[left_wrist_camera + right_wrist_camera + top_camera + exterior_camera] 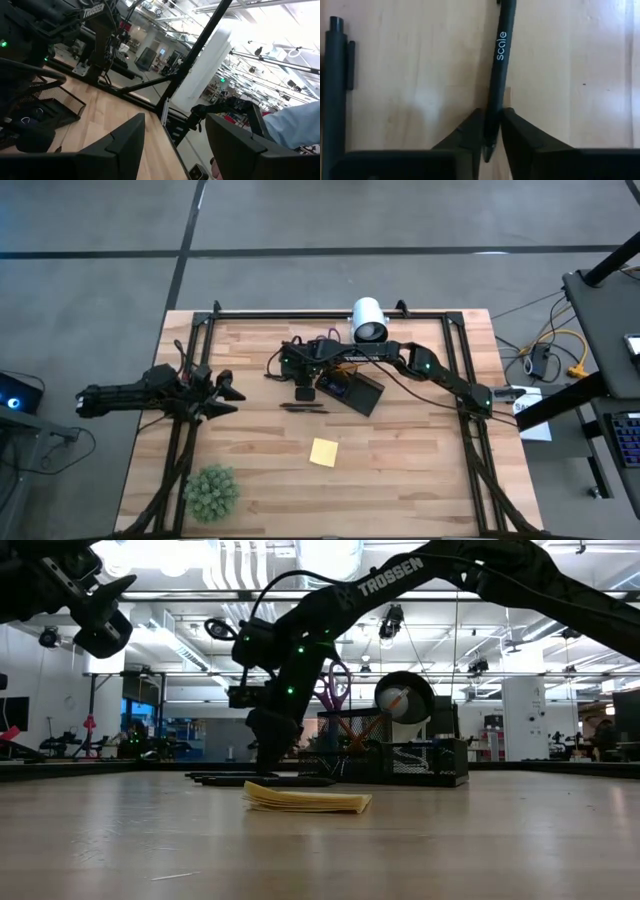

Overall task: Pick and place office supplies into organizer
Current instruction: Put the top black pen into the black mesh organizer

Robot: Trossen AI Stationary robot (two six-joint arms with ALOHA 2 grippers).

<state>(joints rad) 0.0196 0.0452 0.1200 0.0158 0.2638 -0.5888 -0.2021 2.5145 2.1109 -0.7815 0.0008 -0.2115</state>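
My right gripper (492, 127) reaches from the table's right to a spot left of the black organizer (352, 390) and is shut on a slim black pen (496, 65) printed "scale". A second black pen (334, 75) lies flat on the wood beside it. Purple scissors (335, 690) and an orange pencil (366, 734) stand in the organizer (415, 762). The yellow sticky pad (323, 452) lies flat nearer the front edge. My left gripper (175, 142) hangs open above the table's left side (225, 394), touching nothing. My right gripper pinches the black pen near its pointed end (491, 120) between its two fingers (467, 132), which come from above and point down, one on each side of the barrel. The pen lies level along the tabletop; whether it rests on the wood I cannot tell.
A white cylindrical lamp (368, 320) stands at the far edge behind the organizer. A fuzzy green plant ball (212, 492) sits at the near left corner. Dark frame rails run along the table's left and right sides. Bare wood lies around the sticky pad.
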